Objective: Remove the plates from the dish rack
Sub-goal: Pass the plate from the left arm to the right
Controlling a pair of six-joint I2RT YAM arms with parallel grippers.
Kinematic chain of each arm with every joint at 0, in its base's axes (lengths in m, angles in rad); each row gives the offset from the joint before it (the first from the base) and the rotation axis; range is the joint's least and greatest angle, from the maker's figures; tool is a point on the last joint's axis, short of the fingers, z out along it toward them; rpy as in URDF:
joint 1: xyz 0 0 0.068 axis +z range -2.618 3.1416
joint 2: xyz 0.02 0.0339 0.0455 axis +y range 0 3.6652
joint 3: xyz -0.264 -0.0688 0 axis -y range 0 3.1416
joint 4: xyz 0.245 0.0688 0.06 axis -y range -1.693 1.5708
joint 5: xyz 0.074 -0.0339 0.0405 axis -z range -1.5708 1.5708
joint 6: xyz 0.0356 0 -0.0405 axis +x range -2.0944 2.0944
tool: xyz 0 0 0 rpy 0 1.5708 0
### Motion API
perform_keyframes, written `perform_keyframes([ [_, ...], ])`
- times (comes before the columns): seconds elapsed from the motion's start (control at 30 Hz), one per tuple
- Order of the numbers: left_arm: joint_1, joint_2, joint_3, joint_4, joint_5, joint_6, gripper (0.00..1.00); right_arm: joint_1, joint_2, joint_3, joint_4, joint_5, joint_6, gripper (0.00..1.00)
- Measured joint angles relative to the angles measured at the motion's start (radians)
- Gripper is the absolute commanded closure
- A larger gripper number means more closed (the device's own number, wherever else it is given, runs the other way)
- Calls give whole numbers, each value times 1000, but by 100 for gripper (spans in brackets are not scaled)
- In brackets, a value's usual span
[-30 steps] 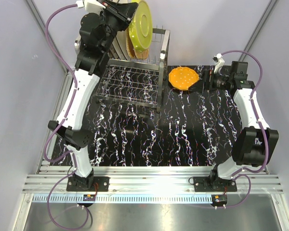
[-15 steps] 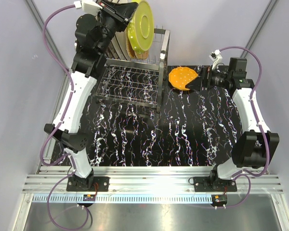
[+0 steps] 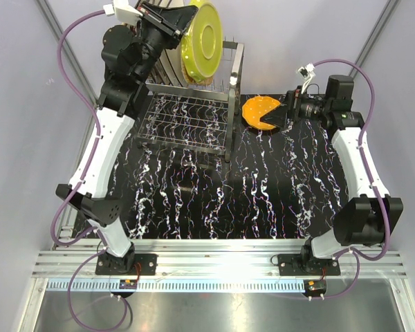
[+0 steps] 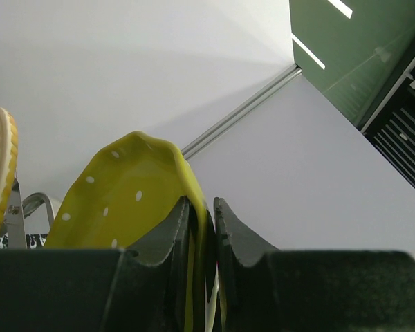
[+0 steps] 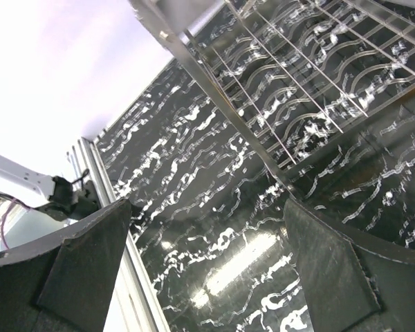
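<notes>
Above dish rack [image 3: 233,111], left fingers [image 4: 159,242] pinch green plate [image 4: 117,190] rim (right fingers [image 5: 83,266] spread).

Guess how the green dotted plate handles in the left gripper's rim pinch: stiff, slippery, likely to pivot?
Probably rigid: the green plate shows no bend though the left gripper pinches only its rim. Its glossy surface suggests it may slip or pivot in that pinch. Seems light: one edge grip carries it.
</notes>
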Motion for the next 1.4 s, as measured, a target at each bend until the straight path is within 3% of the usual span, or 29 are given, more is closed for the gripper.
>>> perform_keyframes([
  [0.53, -11, -112, -129, 6, 67, -31, 100, 81, -54, -4, 234, -66, 170, 0],
  [1.4, -17, -428, -480, 33, 253, -104, 100, 179, -196, -93, 388, -117, 233, 0],
])
